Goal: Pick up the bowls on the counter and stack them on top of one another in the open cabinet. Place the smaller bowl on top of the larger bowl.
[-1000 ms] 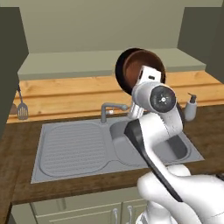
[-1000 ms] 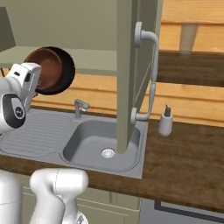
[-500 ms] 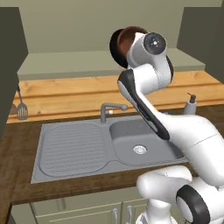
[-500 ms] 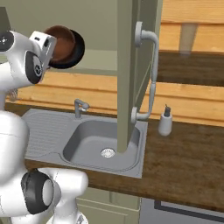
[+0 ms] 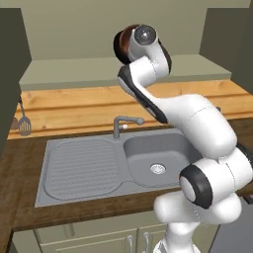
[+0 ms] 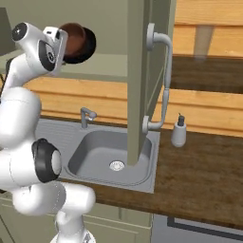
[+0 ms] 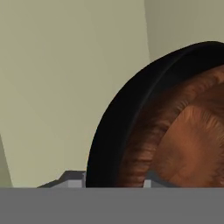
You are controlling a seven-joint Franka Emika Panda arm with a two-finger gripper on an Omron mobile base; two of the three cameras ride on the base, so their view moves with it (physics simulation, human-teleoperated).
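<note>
Right base view: arm raised, bowl [image 6: 78,42] before open cabinet [image 6: 111,21]

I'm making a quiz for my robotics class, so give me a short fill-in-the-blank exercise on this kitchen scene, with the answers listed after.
1. The claw holds up a black bowl whose inside is ______.
2. The bowl is held on its edge, not level, in front of the open ______.
3. Set into the counter is a grey steel ______.
4. By the sink, on the worktop, stands a soap ______.

Missing words: reddish-brown; cabinet; sink; dispenser
</note>
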